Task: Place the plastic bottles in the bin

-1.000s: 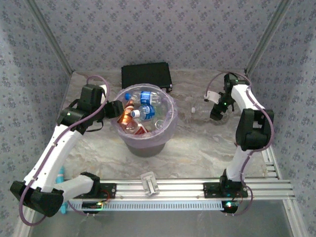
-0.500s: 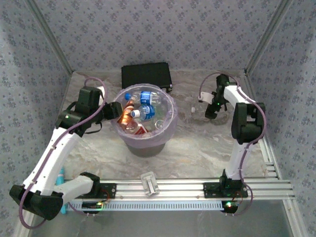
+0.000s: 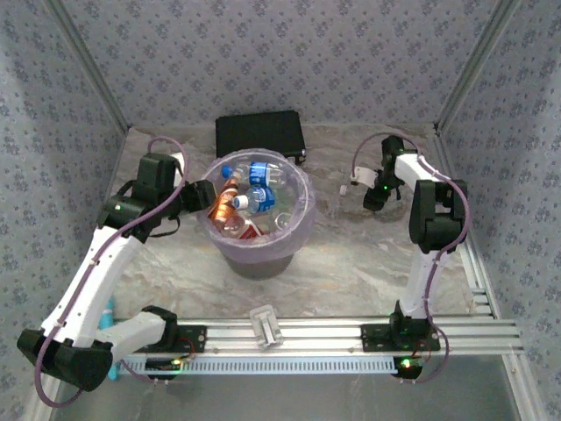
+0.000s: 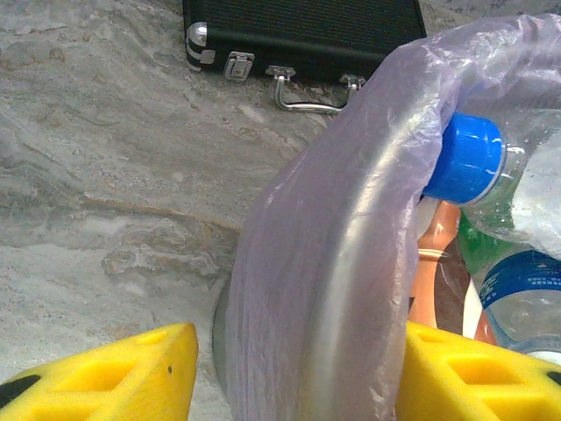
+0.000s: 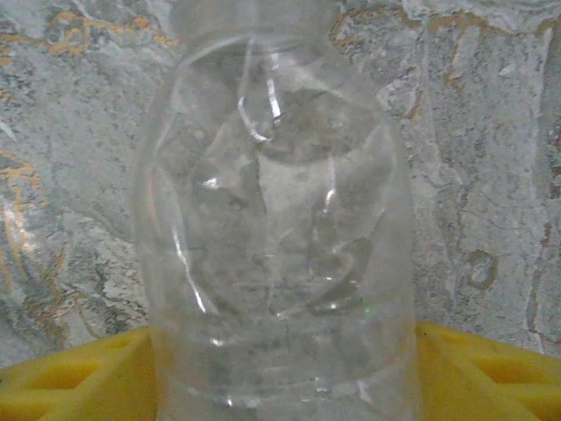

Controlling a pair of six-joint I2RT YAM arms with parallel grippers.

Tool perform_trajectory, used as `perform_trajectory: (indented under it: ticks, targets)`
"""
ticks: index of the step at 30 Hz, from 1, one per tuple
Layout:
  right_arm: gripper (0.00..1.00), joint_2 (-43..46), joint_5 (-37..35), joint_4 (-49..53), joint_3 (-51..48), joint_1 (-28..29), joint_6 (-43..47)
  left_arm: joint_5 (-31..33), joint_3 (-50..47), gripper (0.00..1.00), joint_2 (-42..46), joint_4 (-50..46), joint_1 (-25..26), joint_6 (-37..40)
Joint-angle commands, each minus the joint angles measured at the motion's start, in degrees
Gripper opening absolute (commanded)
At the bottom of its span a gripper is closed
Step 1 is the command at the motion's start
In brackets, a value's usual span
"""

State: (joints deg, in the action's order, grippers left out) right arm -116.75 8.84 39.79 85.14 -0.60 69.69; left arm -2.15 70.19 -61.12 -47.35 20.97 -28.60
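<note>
Clear bottle (image 5: 276, 228) now clasped by right hand (image 5: 280, 355); left hand (image 4: 298, 373) released, astride bin (image 4: 337, 263) rim.

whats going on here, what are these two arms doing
Two robot arms are clearing plastic bottles into the bin, which already holds a pile. The left gripper sits at the bin's rim, one finger on each side of it. The right gripper is over a clear bottle on the table, yellow fingers flanking it; whether they grip it yet is unclear.
</note>
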Motion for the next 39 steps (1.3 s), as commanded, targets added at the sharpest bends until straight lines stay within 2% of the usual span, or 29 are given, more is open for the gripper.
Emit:
perform_trajectory:
  ticks: [1, 3, 6, 10, 20, 25, 33, 39]
  targets:
    - [0.65, 0.04, 2.29, 4.06, 2.19, -0.51, -0.47, -0.93, 1.48, 0.59, 0.32, 0.52, -0.46, -0.18]
    - [0.61, 0.88, 2.58, 4.77, 2.64, -0.63, -0.87, -0.92, 1.50, 0.59, 0.35, 0.34, -0.49, -0.23]
    - [0.61, 1.62, 2.28, 7.82, 4.20, -0.41, -1.07, -0.84, 1.73, 0.59, 0.30, 0.29, -0.49, -0.31]
    - [0.53, 5.09, 6.49, 10.43, 5.62, -0.71, -2.60, -1.60, 1.53, 0.59, 0.41, 0.89, -0.58, -0.53]
    - [0.54, 15.05, 10.95, 15.84, 9.01, -0.01, -4.45, -2.09, 2.47, 0.59, -0.56, 0.69, -0.76, -0.58]
    - [0.54, 22.37, 16.10, 13.98, 9.52, 0.65, -5.96, -2.29, 3.18, 0.59, -1.37, 0.70, -0.76, -0.40]
    - [0.55, 35.88, 22.23, 6.48, 9.02, 8.37, -9.39, -2.33, 3.20, 0.59, -1.89, 1.20, -0.76, -0.49]
    - [0.55, 40.31, 25.34, 4.66, 9.37, 20.14, -10.41, -2.66, 3.04, 0.59, -2.31, 1.39, -0.77, -0.67]
